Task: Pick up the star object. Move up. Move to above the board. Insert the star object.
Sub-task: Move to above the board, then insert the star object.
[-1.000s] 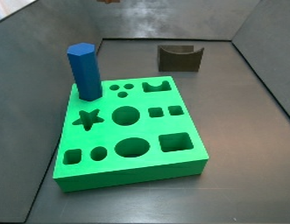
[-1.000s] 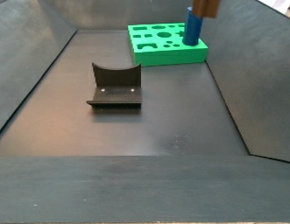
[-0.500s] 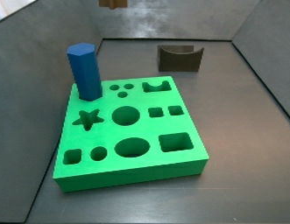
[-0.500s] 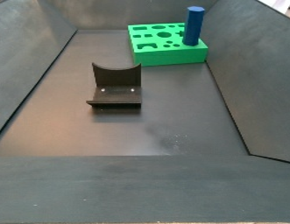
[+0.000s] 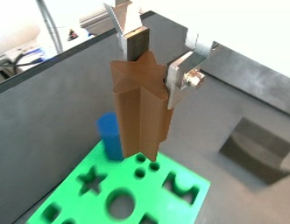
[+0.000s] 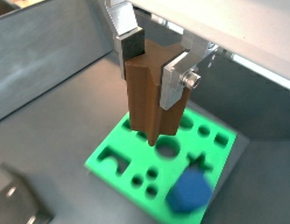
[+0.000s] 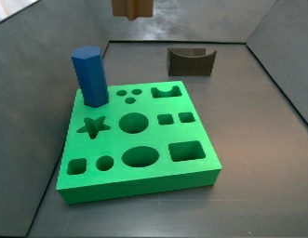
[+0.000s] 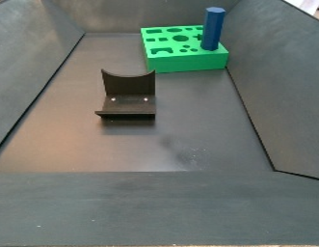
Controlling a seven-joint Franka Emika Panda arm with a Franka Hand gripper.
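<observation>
My gripper (image 5: 153, 59) is shut on the star object (image 5: 141, 114), a tall brown prism with ridged sides that hangs upright between the fingers in both wrist views. The same gripper (image 6: 153, 57) and star object (image 6: 151, 101) hover high over the board (image 6: 117, 156), a flat green block with shaped holes. Only the star object's lower end (image 7: 131, 7) shows in a side view, at the top edge, far above the board (image 7: 206, 169) and its star-shaped hole (image 7: 94, 125). The gripper itself is out of both side views.
A blue hexagonal prism (image 7: 89, 76) stands upright in the board's back corner, close to the star-shaped hole. A dark arch-shaped block (image 7: 191, 61) sits on the floor apart from the board (image 8: 188, 60). Dark walls enclose the floor.
The star object's lower end has shifted right and shows further into one side view's top edge. It has left the other side view, where it hung by the blue prism.
</observation>
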